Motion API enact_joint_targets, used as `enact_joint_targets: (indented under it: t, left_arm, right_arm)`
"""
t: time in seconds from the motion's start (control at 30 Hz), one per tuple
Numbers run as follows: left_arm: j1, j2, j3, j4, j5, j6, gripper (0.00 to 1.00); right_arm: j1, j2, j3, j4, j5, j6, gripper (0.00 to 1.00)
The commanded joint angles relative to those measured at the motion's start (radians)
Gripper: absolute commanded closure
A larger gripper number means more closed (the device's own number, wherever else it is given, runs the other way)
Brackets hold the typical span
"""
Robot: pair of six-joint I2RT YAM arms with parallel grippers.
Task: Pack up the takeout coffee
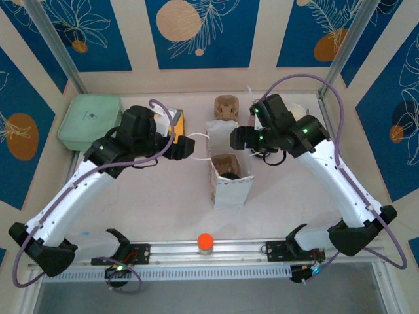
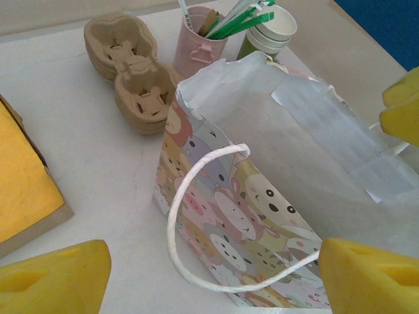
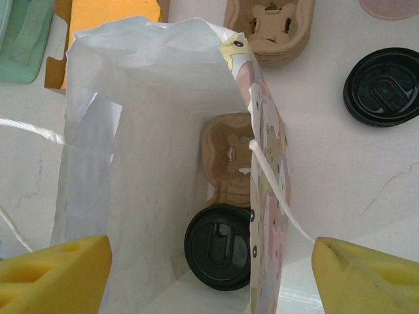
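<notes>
Hovering spread over bagged takeout coffee (image 3: 218, 255): right end effector (image 3: 209, 275).
Left end effector (image 2: 213, 281), spread at 10 o'clock from bag (image 1: 230, 190), could snag handle (image 2: 170, 229), tipping it.

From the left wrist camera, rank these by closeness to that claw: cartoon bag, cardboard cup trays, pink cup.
1. The cartoon bag: directly in front of the open left gripper.
2. The cardboard cup trays: behind the bag, to the left.
3. The pink cup: farthest back.
</notes>
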Motion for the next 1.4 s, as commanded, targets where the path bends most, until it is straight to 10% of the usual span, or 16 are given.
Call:
enact_joint_targets:
  t: [0.0,1.37]
  left_arm:
    - [-0.010,-0.014,0.034,-0.012,-0.007,0.020,0.17]
    - [0.082,-0.019,0.081,0.012,-0.030,-0.050,0.15]
  right_arm:
    - [0.005,-0.016,0.041,-0.025,0.023,-0.021,0.18]
    - [-0.029,-0.064,0.085,-0.086,0.043,-0.090,0.16]
